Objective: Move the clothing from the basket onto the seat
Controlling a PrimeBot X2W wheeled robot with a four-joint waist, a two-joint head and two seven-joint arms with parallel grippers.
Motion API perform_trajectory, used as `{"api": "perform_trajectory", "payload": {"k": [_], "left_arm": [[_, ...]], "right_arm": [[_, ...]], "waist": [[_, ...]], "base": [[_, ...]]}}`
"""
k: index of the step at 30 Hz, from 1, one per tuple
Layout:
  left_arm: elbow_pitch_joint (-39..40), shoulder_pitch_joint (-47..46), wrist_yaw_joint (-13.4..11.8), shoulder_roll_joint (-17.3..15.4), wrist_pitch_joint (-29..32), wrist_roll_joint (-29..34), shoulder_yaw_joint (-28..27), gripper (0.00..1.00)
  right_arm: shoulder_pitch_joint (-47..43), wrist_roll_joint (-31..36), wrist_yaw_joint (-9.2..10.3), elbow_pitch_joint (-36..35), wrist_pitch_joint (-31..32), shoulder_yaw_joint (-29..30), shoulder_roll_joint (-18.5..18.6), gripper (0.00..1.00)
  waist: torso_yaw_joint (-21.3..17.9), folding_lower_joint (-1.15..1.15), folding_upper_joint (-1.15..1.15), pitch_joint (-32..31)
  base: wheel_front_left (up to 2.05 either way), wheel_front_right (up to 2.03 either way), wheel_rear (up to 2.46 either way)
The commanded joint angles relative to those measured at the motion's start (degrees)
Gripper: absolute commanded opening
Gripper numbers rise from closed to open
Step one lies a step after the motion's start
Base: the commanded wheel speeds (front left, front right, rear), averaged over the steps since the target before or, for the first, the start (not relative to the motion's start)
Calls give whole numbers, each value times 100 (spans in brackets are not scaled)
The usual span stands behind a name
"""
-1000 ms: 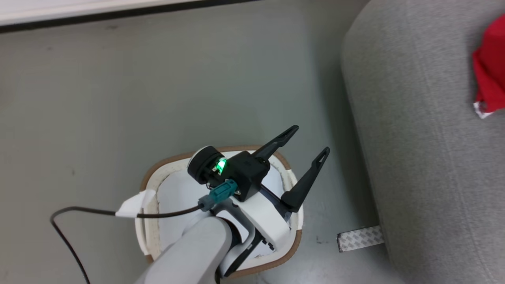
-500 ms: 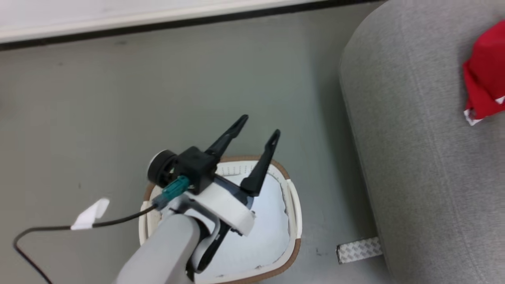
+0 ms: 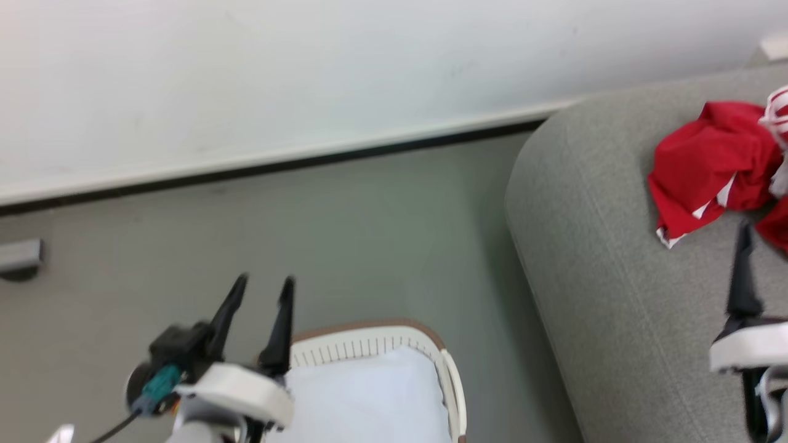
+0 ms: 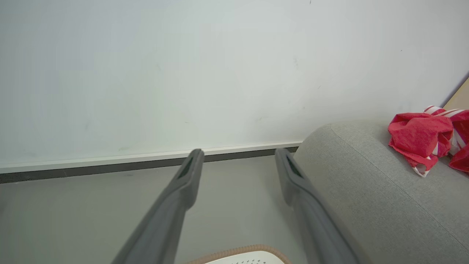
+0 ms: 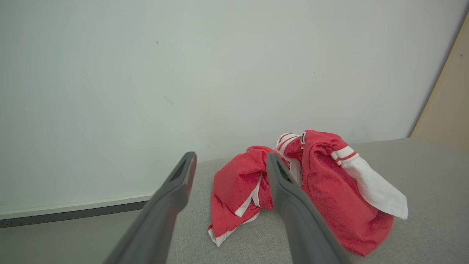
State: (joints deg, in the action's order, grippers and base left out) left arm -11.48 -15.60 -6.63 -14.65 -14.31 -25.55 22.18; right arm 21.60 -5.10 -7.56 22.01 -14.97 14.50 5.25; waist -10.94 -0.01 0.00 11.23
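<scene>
The red clothing [image 3: 708, 166] with white trim lies crumpled on the light grey seat [image 3: 585, 277] at the right. My right gripper [image 5: 231, 156] hovers open just short of the clothing [image 5: 322, 190], over the seat [image 5: 421, 172], with nothing between its fingers. One of its dark fingers [image 3: 742, 271] rises at the lower right of the head view. The white basket [image 3: 369, 325] with a tan rim stands on the floor left of the seat. My left gripper [image 3: 263, 284] is open and empty beside the basket's left end. In the left wrist view the gripper [image 4: 239, 151] points at the wall.
A pale blue-white cushion [image 3: 369, 394] fills the basket. A white wall with a dark baseboard [image 3: 308, 163] runs behind the grey floor. A small grey fitting [image 3: 18, 255] sits at the left edge. A tan panel [image 5: 450, 91] stands right of the seat.
The head camera has tilted up, so the wall shows and the basket sits lower. My left gripper went from over the basket to its left side. The right gripper came into view.
</scene>
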Motion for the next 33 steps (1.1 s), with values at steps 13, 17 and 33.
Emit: {"api": "perform_trajectory", "payload": {"k": [13,17,33], "left_arm": [[-9,1438,-48,236,-83,299,-1084,100],[-10,1661,104,426,-83,551,-1301,100],[-106,1796,558,936,-84,1193,-1799,100]], "right_arm": [[-1595,322,15,-642,-17,-1240,-232,100],[-1795,93,15,-637,-17,-1514,-237,100],[-1829,1,15,-470,-17,-1646,-237,100]], "waist": [[138,1,0,-1127],[183,1,0,-1202],[385,1,0,-1292]], "base": [[0,0,0],[0,0,0],[0,0,0]]}}
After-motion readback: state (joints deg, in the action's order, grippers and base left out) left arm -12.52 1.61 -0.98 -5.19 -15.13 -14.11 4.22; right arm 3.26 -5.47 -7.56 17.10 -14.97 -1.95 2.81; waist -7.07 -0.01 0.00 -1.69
